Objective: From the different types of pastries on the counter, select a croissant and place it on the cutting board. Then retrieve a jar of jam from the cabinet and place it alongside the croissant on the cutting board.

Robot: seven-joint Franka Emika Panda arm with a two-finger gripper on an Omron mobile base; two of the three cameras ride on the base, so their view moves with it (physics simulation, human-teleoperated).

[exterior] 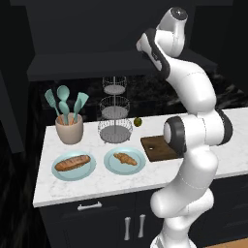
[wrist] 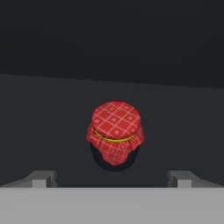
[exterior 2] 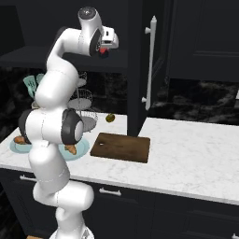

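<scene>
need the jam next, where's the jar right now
In the hand view the jar stands on the dark cabinet shelf, centred just beyond the open gripper.

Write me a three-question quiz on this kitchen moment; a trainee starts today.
1. True or false: the croissant lies on the cutting board.
2. What sits ahead of the open gripper in the cabinet? A) jar of jam B) fruit C) plate
3. What holds the baguette?

Key: 1 false, it lies on a teal plate; 2 A; 3 the other teal plate.
</scene>
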